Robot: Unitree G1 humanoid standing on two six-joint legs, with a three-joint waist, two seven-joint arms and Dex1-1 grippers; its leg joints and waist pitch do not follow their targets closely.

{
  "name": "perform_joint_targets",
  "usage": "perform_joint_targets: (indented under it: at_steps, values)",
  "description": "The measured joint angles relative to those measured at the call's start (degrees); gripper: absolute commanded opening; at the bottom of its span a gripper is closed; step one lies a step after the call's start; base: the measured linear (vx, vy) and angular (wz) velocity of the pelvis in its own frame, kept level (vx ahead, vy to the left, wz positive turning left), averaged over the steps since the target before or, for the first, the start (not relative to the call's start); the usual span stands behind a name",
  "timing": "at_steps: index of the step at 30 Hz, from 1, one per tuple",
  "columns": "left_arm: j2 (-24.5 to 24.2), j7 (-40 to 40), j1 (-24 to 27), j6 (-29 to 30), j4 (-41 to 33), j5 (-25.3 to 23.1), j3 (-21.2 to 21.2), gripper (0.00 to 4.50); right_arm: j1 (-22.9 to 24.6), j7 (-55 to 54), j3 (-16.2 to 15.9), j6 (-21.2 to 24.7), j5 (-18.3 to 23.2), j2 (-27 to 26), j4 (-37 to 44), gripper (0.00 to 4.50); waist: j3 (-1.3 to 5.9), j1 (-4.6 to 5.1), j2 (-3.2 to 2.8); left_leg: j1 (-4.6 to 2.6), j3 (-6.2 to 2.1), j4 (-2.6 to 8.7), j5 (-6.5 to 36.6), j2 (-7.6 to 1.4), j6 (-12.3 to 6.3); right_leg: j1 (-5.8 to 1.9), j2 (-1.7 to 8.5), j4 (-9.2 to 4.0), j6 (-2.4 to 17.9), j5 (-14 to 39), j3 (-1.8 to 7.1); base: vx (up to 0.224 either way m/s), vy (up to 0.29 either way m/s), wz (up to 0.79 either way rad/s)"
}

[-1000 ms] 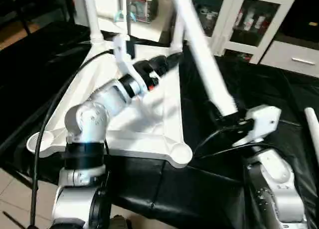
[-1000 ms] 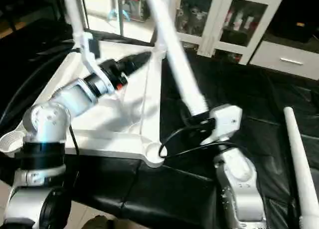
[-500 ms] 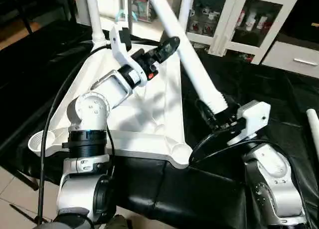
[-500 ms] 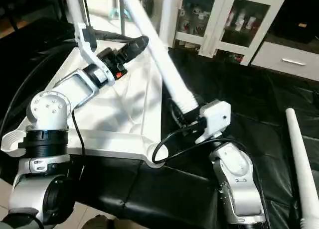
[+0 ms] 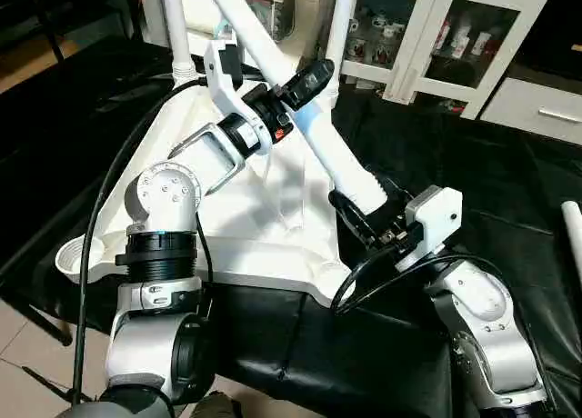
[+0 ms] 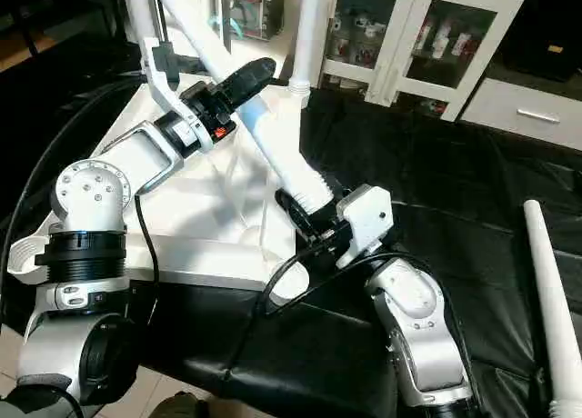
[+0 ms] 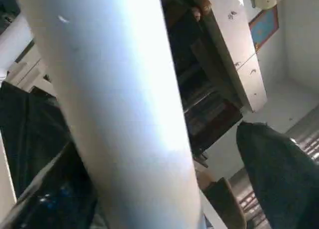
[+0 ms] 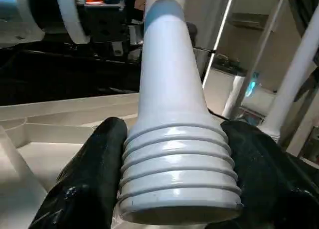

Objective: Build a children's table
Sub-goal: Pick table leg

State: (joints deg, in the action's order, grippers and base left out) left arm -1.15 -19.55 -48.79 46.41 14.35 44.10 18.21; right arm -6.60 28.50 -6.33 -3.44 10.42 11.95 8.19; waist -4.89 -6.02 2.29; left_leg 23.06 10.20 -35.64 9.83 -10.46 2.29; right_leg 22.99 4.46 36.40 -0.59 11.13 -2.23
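Right wrist view: right gripper (image 8: 177,189) clamps the ribbed end of a smooth, tapered white leg (image 5: 300,118); left gripper (image 5: 305,82) is open at its shaft.

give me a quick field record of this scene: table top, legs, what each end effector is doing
table top: white table top lying underside up on black cloth
fitted legs: two upright legs in the far corner sockets
held leg: tilted leg, threaded end low, above the near right socket
right end effector: right end effector shut on the threaded end
left end effector: left end effector against the leg higher up; grip unclear
spare leg: loose leg lying on the cloth at right
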Motion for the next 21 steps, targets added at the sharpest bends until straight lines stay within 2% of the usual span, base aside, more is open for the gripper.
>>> perform_joint_targets:
  at_steps: [8, 10, 11, 14, 15, 19, 21]
  values:
    - [0.0, 0.06, -0.75, 0.27, 0.36, 1.32, 1.08, 3.24, -0.14, -0.02, -0.11, -0.91, 0.02, -0.15, -0.35, 2.73, 0.01, -0.26, 0.02, 0.0, 0.0, 0.0, -0.02, 0.0, -0.03, -0.01, 0.0, -0.04, 0.0, -0.05, 0.0, 0.0, 0.0, 0.0]
    - [-0.58, 0.01, -0.74, 1.01, 0.33, 1.31, 0.97, 3.24, -0.13, -0.01, -0.28, -0.92, 0.02, -0.17, -0.5, 2.73, 0.04, -0.31, 0.09, 0.0, 0.0, 0.0, -0.03, 0.0, -0.04, -0.01, 0.0, -0.04, -0.01, -0.05, -0.01, 0.0, 0.0, 0.0]
    - [-1.03, 0.0, -0.74, 1.65, 0.31, 1.3, 0.93, 2.94, -0.13, 0.06, -0.39, -0.92, 0.01, -0.17, -0.54, 2.73, 0.06, -0.31, 0.13, 0.0, 0.0, 0.0, -0.03, 0.0, -0.04, -0.01, 0.0, -0.04, -0.01, -0.05, -0.01, 0.0, 0.0, 0.0]
    - [-1.42, 0.03, -0.73, 2.45, -0.28, 1.29, 0.92, 2.85, -0.13, 0.11, -0.5, -0.93, 0.01, -0.18, -0.64, 2.73, 0.1, -0.37, 0.18, 0.0, 0.0, 0.0, -0.03, 0.0, -0.04, -0.03, 0.0, -0.08, -0.02, -0.06, 0.0, 0.0, 0.0, 0.0]
    - [-1.44, 0.05, -0.72, 2.6, -0.47, 1.29, 0.92, 2.65, -0.13, 0.11, -0.5, -0.93, 0.02, -0.19, -0.64, 2.73, 0.12, -0.41, 0.21, 0.01, 0.0, 0.0, -0.02, 0.0, -0.04, -0.04, 0.0, -0.1, -0.02, -0.06, 0.0, 0.0, 0.0, 0.0]
    - [-1.63, 0.35, -0.64, 3.25, -0.69, 1.31, 0.95, 2.42, -0.13, 0.11, -0.53, -0.93, 0.02, -0.19, -0.64, 2.73, 0.16, -0.4, 0.28, 0.0, 0.0, 0.0, -0.02, 0.01, -0.04, -0.07, 0.0, -0.16, -0.04, -0.11, 0.0, 0.0, 0.0, 0.0]
    - [-1.6, 0.37, -0.57, 3.41, -0.71, 1.71, 0.99, 2.15, -0.13, 0.11, -0.54, -0.93, 0.02, -0.19, -0.85, 2.73, 0.18, -0.4, 0.31, 0.0, 0.0, 0.0, -0.03, 0.01, -0.04, -0.07, 0.0, -0.17, -0.05, -0.14, 0.0, 0.0, 0.0, 0.0]
